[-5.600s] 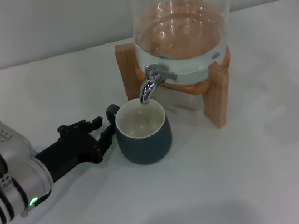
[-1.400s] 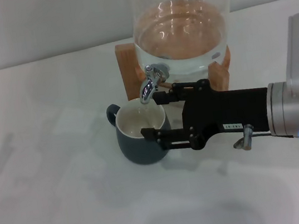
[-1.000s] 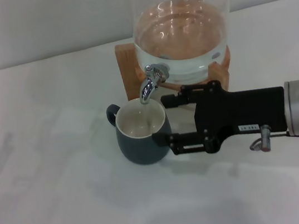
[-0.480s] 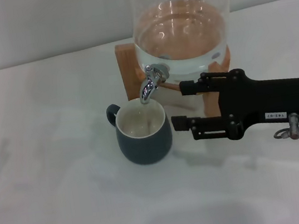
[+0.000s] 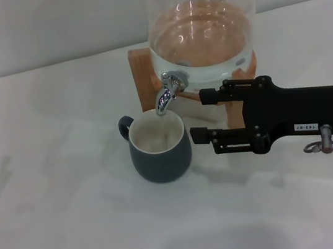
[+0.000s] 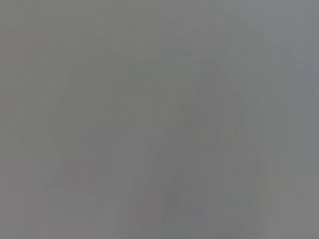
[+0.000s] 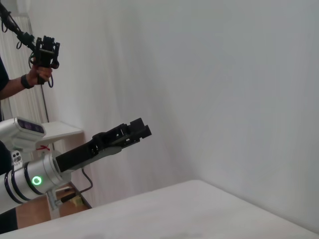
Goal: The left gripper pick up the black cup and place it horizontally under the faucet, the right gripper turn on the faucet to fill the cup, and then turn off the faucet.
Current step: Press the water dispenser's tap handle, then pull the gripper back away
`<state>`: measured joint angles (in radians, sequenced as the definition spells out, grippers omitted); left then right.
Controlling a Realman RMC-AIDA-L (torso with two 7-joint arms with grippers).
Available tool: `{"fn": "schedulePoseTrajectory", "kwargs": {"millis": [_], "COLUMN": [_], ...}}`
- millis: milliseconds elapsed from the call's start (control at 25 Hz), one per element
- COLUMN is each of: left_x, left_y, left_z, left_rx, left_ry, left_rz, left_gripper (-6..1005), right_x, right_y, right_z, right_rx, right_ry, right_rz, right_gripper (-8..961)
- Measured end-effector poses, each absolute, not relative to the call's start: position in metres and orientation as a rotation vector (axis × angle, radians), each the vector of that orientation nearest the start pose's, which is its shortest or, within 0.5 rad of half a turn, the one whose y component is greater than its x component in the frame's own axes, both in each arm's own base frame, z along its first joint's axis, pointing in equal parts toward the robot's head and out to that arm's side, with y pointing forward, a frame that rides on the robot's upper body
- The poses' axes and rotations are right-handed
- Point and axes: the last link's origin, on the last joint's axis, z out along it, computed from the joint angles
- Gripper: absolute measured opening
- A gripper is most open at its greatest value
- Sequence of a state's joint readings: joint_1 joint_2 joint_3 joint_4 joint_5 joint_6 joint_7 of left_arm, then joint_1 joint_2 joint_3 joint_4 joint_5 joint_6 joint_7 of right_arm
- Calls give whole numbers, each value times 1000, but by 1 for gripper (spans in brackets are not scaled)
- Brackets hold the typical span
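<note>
The round dark cup (image 5: 160,148) (cream inside, holding liquid) sits under the shiny chrome faucet (image 5: 169,90); the right gripper (image 5: 200,117) hovers beside, fingers apart.

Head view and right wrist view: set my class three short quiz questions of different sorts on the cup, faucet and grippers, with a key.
1. True or false: the black cup stands upright under the faucet.
2. Which gripper is beside the cup? A) left B) right
3. Fill in: the faucet is fixed to a glass dispenser on a ____ stand.

Key: 1 true. 2 B: the right gripper is open and empty; the left gripper is raised away from the table. 3 wooden.
</note>
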<state>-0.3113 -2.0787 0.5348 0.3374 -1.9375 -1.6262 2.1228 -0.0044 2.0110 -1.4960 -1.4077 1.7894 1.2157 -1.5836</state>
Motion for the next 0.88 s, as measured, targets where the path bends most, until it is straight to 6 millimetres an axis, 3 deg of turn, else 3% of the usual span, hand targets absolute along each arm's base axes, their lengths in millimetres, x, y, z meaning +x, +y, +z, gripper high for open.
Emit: {"fn": "schedulePoseTrajectory", "kwargs": {"millis": [880], "left_x": [-319], "left_y": [286], "left_z": [60], "left_rx": [-1744], "left_ry": [-614], "left_rz": [-1324], "left_gripper": [825], "right_x": [193], "right_y": [268], "right_z": [23], "right_rx": [-2597], "right_ry": [372], "right_rz": [865], "right_gripper": [720]}}
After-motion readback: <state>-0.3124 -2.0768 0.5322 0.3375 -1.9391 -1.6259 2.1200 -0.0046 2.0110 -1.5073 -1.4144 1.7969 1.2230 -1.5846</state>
